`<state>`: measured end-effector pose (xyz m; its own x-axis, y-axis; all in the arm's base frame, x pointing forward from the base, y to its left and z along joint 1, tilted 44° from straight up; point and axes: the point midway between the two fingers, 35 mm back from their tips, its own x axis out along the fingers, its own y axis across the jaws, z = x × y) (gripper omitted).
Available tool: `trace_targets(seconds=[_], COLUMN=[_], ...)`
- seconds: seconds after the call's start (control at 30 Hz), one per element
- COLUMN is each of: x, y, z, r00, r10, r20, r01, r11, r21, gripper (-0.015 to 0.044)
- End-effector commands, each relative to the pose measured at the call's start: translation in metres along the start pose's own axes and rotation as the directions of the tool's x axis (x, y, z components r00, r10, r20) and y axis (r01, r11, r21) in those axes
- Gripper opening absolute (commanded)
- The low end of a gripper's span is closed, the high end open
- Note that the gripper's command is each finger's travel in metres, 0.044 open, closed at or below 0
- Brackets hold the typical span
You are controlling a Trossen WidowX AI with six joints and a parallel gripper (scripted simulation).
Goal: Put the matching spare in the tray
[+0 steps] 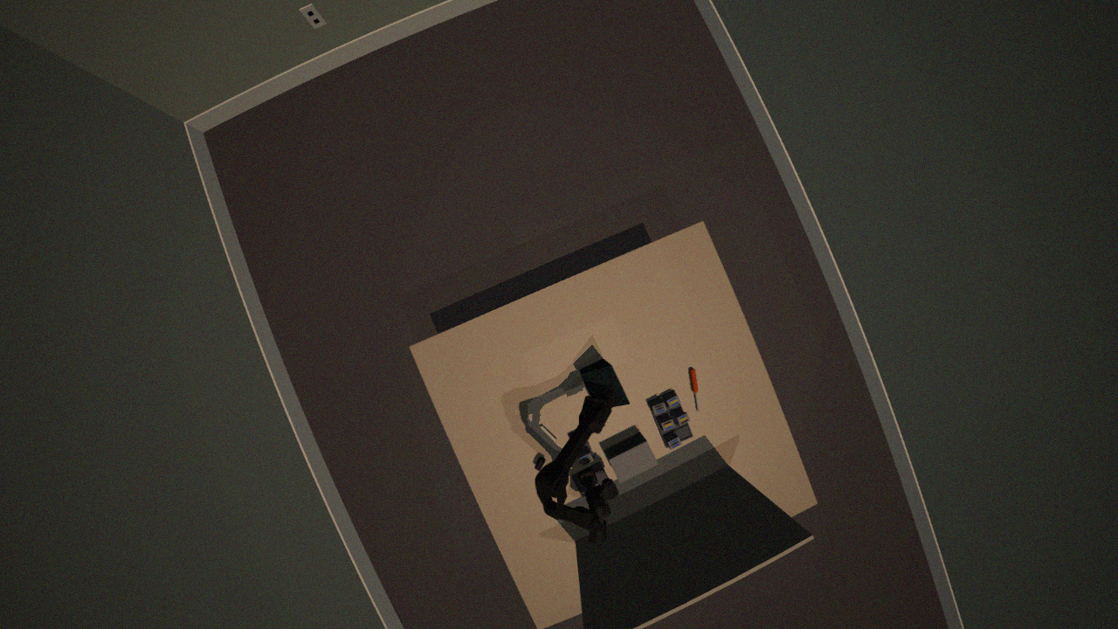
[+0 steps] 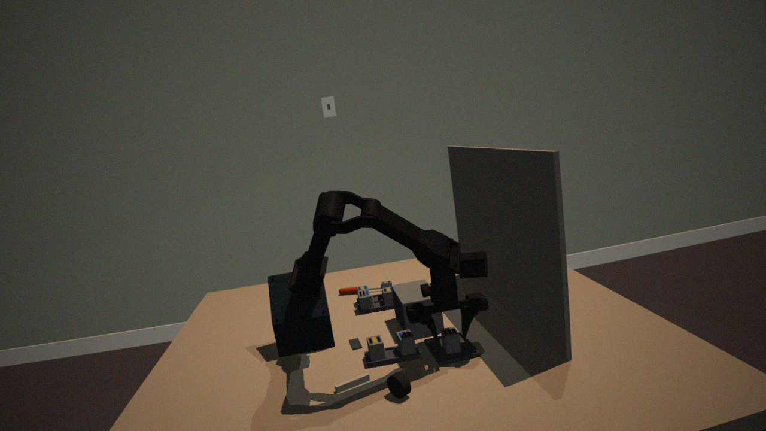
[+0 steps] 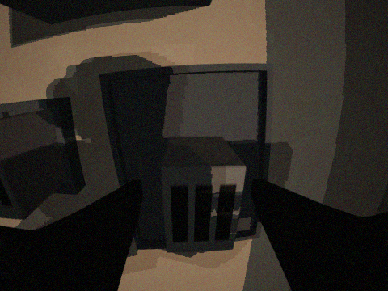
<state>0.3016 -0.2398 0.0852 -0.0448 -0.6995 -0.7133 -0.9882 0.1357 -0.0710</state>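
Observation:
A grey block (image 3: 204, 202) (image 2: 450, 341) with three dark bars on top stands upright in the dark shallow tray (image 3: 262, 121) (image 2: 473, 351). My gripper (image 3: 198, 187) (image 2: 450, 337) is open around it, with one finger on each side and gaps visible in the wrist view. Beside the tray, a dark rack (image 2: 391, 359) holds two similar blocks, one with a yellow bar (image 2: 376, 348) and one with a blue bar (image 2: 406, 343). Another rack (image 2: 374, 309) (image 1: 665, 444) with several barred blocks stands farther off. I cannot tell which unit is the mounted one, and no part code is readable.
A tall dark panel (image 2: 508, 246) (image 1: 679, 547) stands close beside the tray. A grey box (image 2: 412, 292) (image 1: 634, 463) stands behind the tray in the exterior view. An orange screwdriver (image 1: 693, 381), a black round piece (image 2: 398, 385) and a light bar (image 2: 352, 383) lie on the table.

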Motion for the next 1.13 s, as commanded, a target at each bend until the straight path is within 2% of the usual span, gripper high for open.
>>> trace_targets(seconds=[0.0,0.07,0.3,1.1], x=[0.000,-0.003,-0.105,-0.106], y=[0.000,-0.001,0.000,-0.003], z=[0.000,0.000,0.002,0.003], r00=[1.000,1.000,1.000,1.000], r10=[0.000,0.000,0.002,-0.022], r20=[0.000,0.001,0.010,0.015], r01=[0.000,0.000,-0.002,0.022], r11=[1.000,1.000,1.000,1.000], r21=[0.001,0.001,-0.008,-0.012], gripper=[0.0394,0.0440,0.0440,0.0440])
